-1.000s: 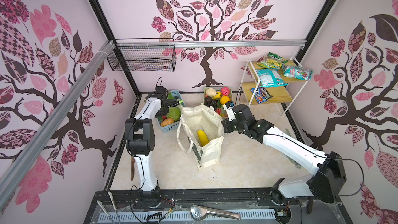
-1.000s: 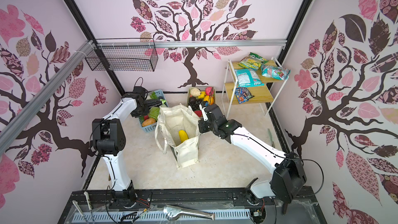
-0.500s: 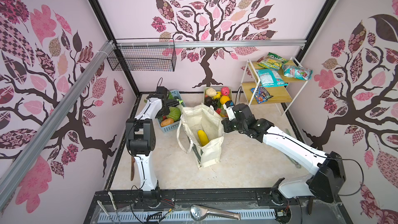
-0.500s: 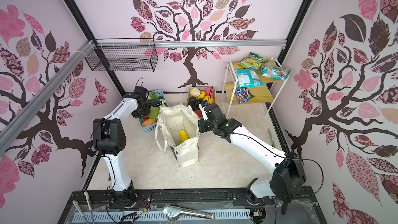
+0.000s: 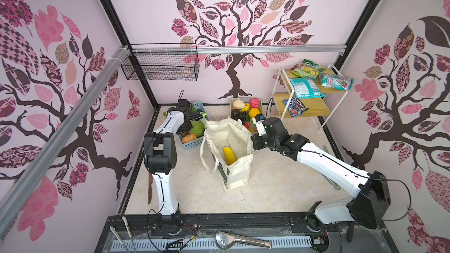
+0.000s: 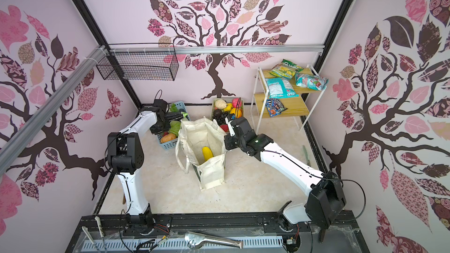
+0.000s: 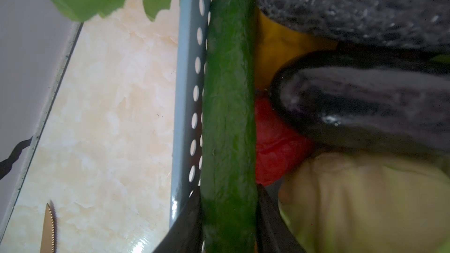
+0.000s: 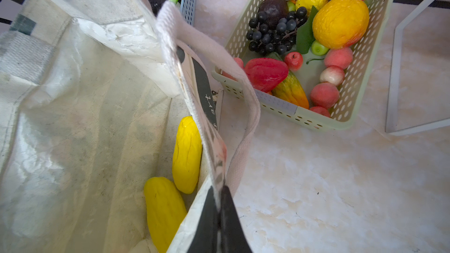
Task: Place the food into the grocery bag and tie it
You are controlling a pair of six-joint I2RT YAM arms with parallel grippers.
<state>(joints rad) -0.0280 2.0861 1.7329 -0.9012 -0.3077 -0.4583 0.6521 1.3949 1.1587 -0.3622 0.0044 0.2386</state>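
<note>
The cream grocery bag (image 5: 231, 137) (image 6: 202, 137) stands open mid-floor in both top views. Two yellow oblong fruits (image 8: 187, 154) (image 8: 164, 212) lie inside it. My right gripper (image 8: 220, 195) (image 5: 252, 142) is shut on the bag's rim beside a strap handle (image 8: 219, 52). My left gripper (image 7: 229, 205) (image 5: 196, 117) is down in the blue basket (image 7: 185, 93), both fingers pressed against a long green cucumber (image 7: 229, 93). Beside the cucumber lie a dark eggplant (image 7: 353, 101), a red piece (image 7: 275, 147) and a pale green cabbage (image 7: 365, 203).
A pale green basket (image 8: 316, 120) of fruit sits behind the bag on the right. A white-framed shelf (image 5: 306, 103) with snack packets stands at back right. A wire basket (image 5: 160, 69) hangs on the back left wall. A knife (image 7: 48, 229) lies by the left wall.
</note>
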